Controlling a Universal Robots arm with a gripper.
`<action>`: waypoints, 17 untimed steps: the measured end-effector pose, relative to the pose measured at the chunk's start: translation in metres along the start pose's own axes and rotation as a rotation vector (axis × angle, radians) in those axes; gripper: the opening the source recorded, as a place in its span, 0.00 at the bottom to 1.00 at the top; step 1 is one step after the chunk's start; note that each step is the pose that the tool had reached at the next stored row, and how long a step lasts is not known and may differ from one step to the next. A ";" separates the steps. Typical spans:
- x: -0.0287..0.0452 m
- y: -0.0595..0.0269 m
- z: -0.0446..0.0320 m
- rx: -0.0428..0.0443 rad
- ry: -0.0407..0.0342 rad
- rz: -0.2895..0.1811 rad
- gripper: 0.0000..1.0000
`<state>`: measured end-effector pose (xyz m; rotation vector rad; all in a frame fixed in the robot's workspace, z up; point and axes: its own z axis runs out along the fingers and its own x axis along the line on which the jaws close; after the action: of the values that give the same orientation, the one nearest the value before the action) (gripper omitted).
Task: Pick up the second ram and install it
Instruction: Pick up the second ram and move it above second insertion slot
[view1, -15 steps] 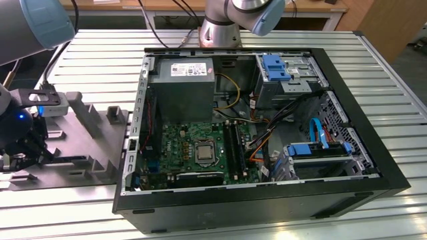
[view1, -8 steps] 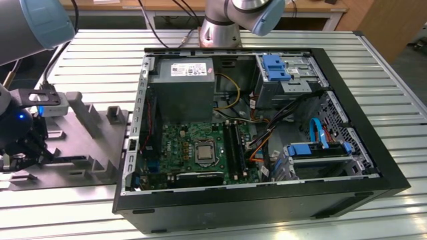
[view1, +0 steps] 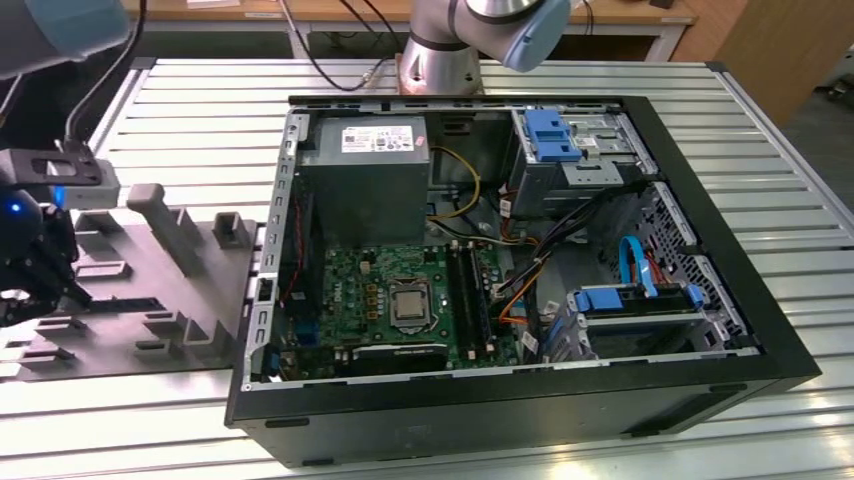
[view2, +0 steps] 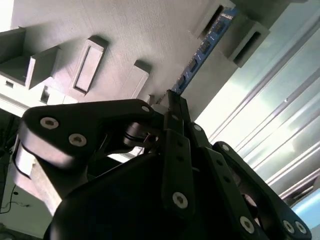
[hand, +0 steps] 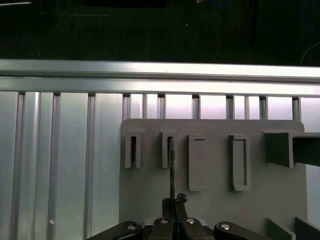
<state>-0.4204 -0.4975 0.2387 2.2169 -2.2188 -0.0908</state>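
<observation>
Claw (hand: 173, 201): clamped narrow on the second ram (view2: 204, 50);
Ram: lifted out of gray holder (hand: 250, 205) slot;
Holder: nine o'clock of computer case (view1: 534, 410), exterior view.

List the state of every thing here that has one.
second ram: held above the gray holder, lifted out of its slot.
pincer: shut on the near end of the second ram.
computer case: lying on its side, open, with the motherboard exposed.
</observation>
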 end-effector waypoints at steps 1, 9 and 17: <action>-0.0002 0.0002 -0.0040 0.0000 -0.0001 0.000 0.11; -0.0015 0.0017 -0.0398 0.0000 -0.0003 0.000 0.11; -0.0028 0.0032 -0.0735 -0.0001 -0.0002 0.000 0.11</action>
<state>-0.4204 -0.4975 0.3124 2.2169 -2.2188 -0.0911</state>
